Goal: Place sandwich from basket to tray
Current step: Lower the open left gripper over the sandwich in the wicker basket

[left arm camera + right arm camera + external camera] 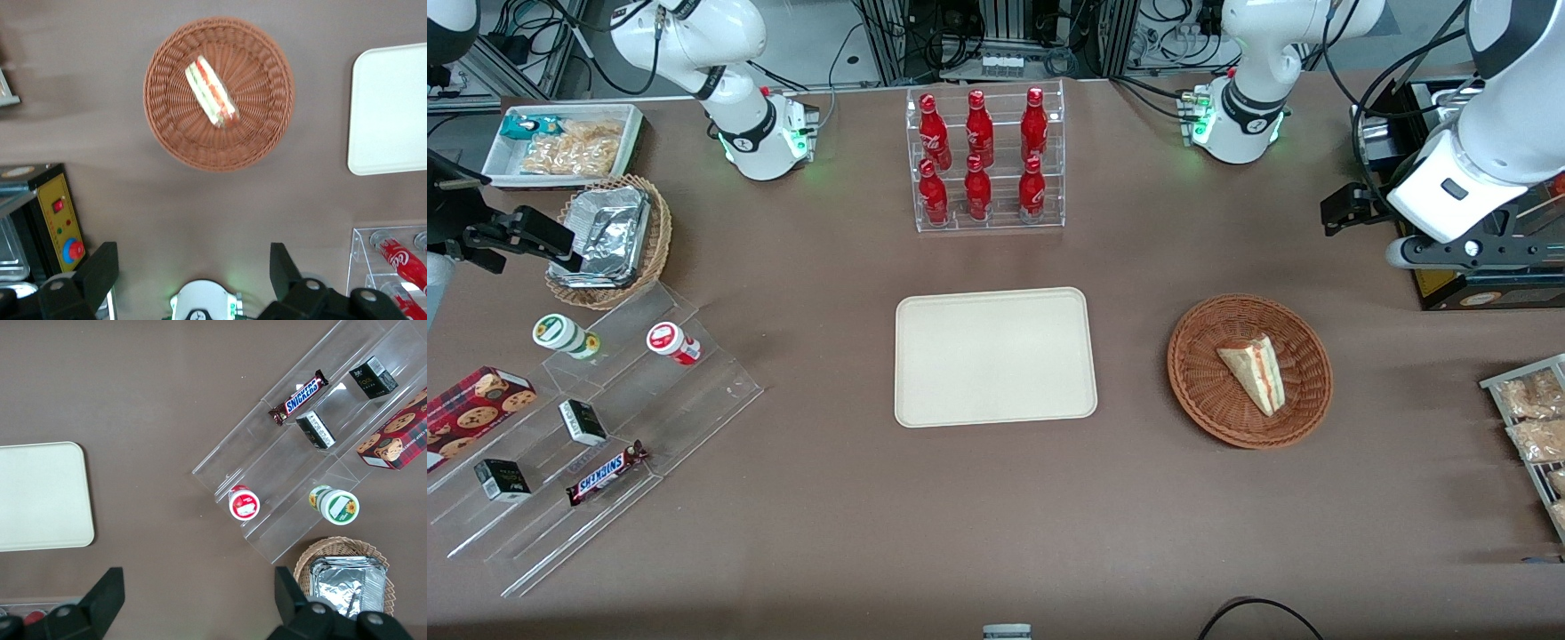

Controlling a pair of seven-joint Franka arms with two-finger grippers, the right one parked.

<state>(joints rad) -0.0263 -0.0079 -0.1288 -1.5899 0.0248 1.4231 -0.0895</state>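
One sandwich (1254,372) lies in the basket (1199,373), beside our empty tray (994,356) on the worktop (960,516). Our gripper (193,273) hangs high above, farther from the front camera than the basket, its fingers (101,270) spread apart.

A small triangular white-bread sandwich wedge (1254,372) with red and green filling lies in the round reddish-brown woven wicker basket (1203,387). The flat beige rectangular tray (994,356) sits near the basket on the tabletop, toward the parked arm's end.

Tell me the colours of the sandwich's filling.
Red-orange and pale green on the white-bread sandwich, clearest in the left wrist view.
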